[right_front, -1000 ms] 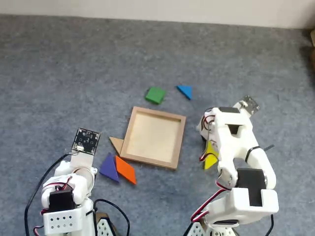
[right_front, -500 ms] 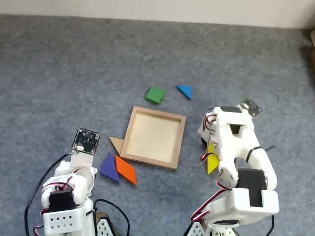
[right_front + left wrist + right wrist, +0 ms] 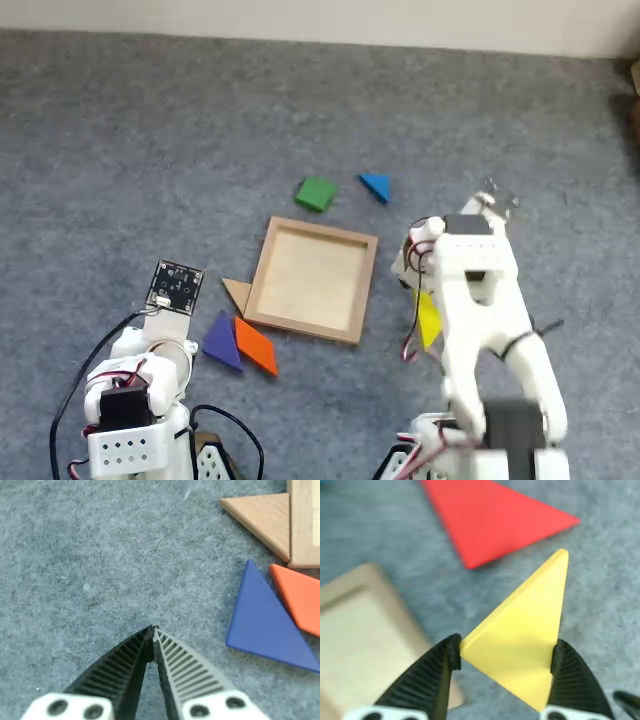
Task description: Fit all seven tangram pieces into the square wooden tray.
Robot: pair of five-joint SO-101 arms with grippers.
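Closest to the robot, the left pincer (image 3: 153,630) hangs just above the grey tabletop (image 3: 120,150) with its two fingers pressed together and nothing between them. Near it lie a dark blue triangle (image 3: 265,625), an orange piece (image 3: 300,597) and a tan triangle (image 3: 262,517) that touches the side of the square wooden tray (image 3: 262,272). On the other side of the tray, the right pincer (image 3: 505,650) holds the yellow triangle (image 3: 520,640) by two of its edges. I cannot tell if the piece is off the tabletop yet. A red triangle (image 3: 490,515) lies just past it. The tray has no pieces in it, so the job looks like it is at the very start, with the first piece being picked up. Next, I think the right arm has to carry the yellow triangle over the tray's rim, turn it to fit a corner and let go. Farthest away sit a green square (image 3: 316,193) and a small blue triangle (image 3: 375,185).
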